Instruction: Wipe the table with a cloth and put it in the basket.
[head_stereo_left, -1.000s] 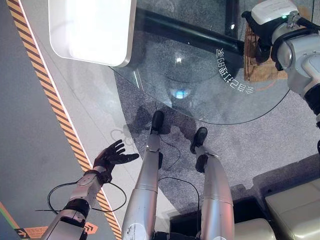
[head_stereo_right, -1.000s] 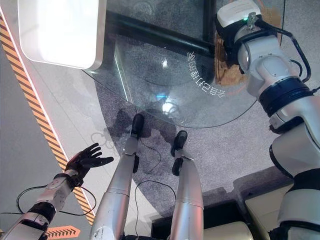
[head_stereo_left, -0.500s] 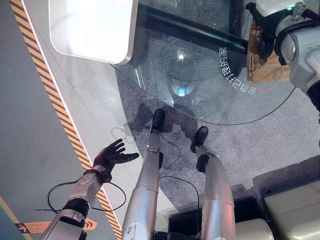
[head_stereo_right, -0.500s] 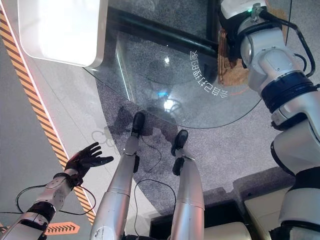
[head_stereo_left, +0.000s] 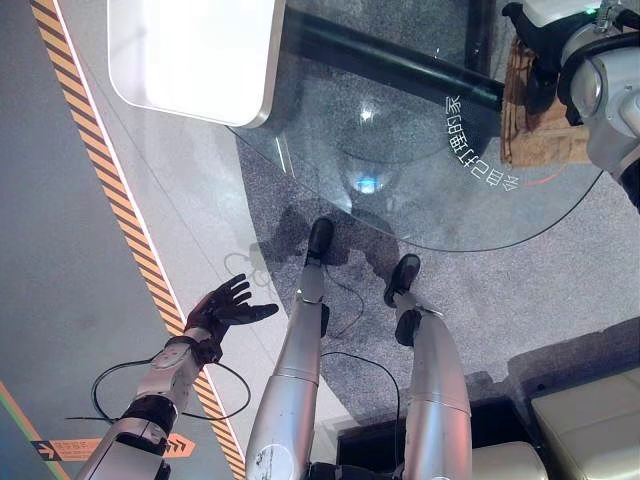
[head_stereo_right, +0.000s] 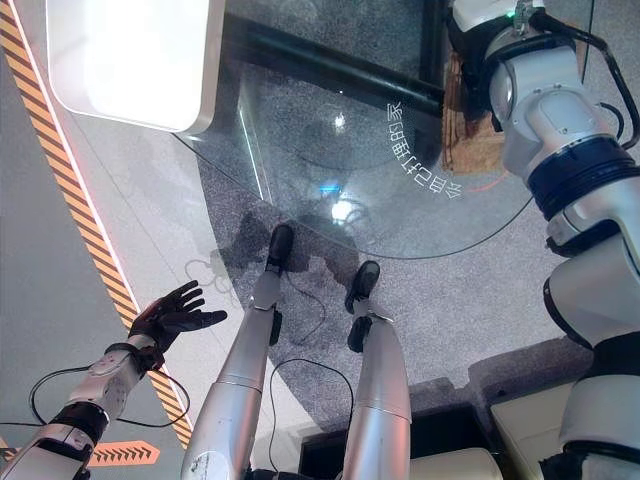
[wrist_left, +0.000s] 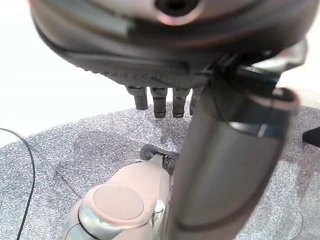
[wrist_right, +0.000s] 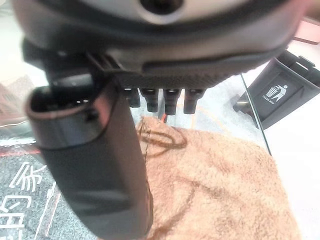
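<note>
A brown terry cloth (head_stereo_left: 530, 135) lies flat on the round glass table (head_stereo_left: 400, 160), near its far right edge. My right hand (head_stereo_left: 537, 72) rests over the cloth. In the right wrist view its fingers (wrist_right: 160, 102) and thumb reach out straight above the cloth (wrist_right: 215, 175), so the hand is open. My left hand (head_stereo_left: 225, 308) hangs low at the left, over the floor beside the striped line, with its fingers (wrist_left: 160, 102) spread and nothing in it.
A bright white rounded panel (head_stereo_left: 190, 50) sits at the table's far left. A black bar (head_stereo_left: 390, 65) runs under the glass. A dark bin (wrist_right: 280, 95) stands beyond the table's edge. Cream cushions (head_stereo_left: 590, 410) lie at the lower right.
My right arm has reached a little farther across the table over the cloth. The whole view has shifted slightly. The left hand has not moved.
</note>
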